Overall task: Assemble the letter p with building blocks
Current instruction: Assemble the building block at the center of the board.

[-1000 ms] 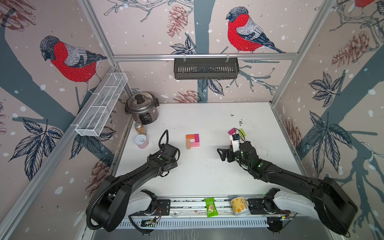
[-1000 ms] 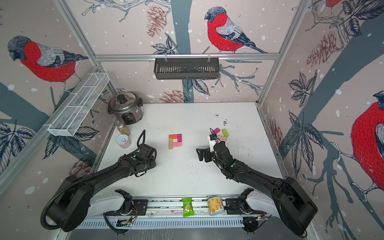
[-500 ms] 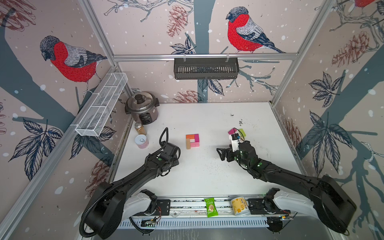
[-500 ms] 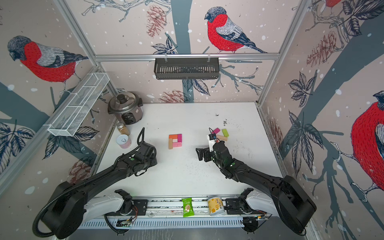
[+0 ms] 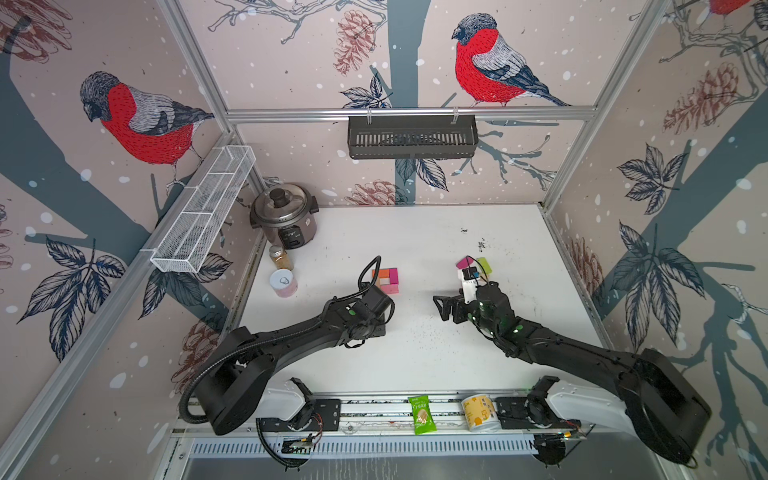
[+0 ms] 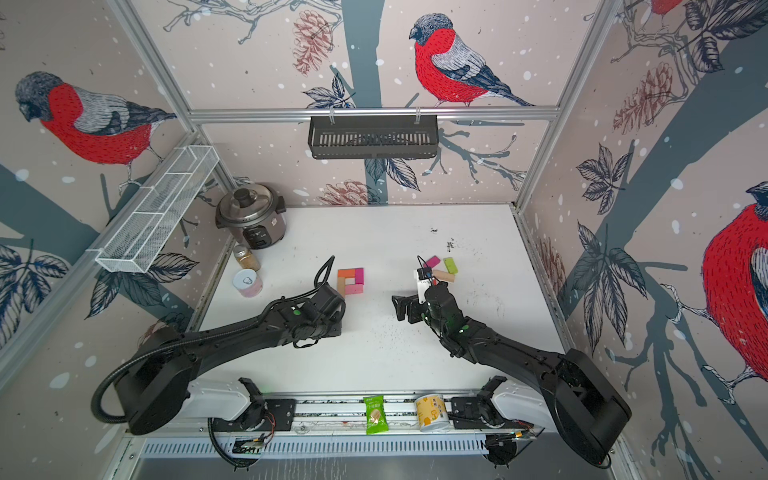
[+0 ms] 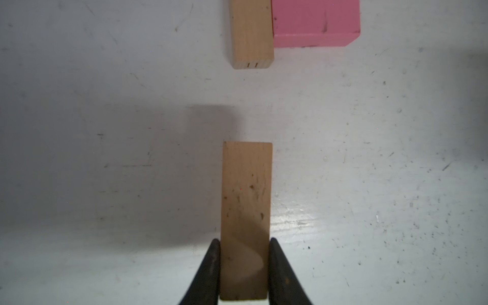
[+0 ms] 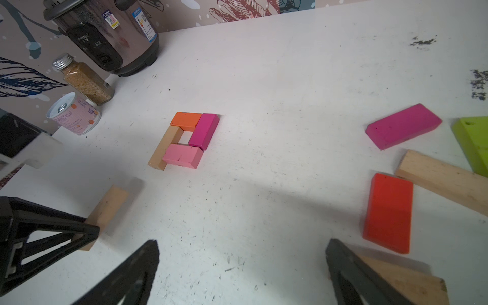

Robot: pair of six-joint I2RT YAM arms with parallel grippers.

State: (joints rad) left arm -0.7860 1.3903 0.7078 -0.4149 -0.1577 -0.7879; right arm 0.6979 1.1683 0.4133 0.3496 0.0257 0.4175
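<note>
Four building blocks lie joined in a square ring: orange (image 8: 186,120), magenta (image 8: 203,130), light pink (image 8: 182,157) and a plain wood bar (image 8: 166,148); both top views show this group (image 5: 388,279) (image 6: 352,281). My left gripper (image 7: 244,243) is shut on another plain wood block (image 7: 247,219), in line with the ring's wood bar (image 7: 250,34), a gap between them. My right gripper (image 8: 241,253) stands open over bare table (image 5: 444,305). Beside it lie loose blocks: magenta (image 8: 402,126), lime green (image 8: 472,140), red (image 8: 388,211) and wood (image 8: 443,179).
A rice cooker (image 5: 286,216), a spice jar (image 5: 280,257) and a pink can (image 5: 283,282) stand along the table's left edge. On the front rail lie a green snack packet (image 5: 422,414) and a yellow cup (image 5: 478,412). A black basket (image 5: 411,137) hangs on the back wall.
My left arm has carried its wood block to the right, closer to the ring of blocks. The right arm has hardly moved.
</note>
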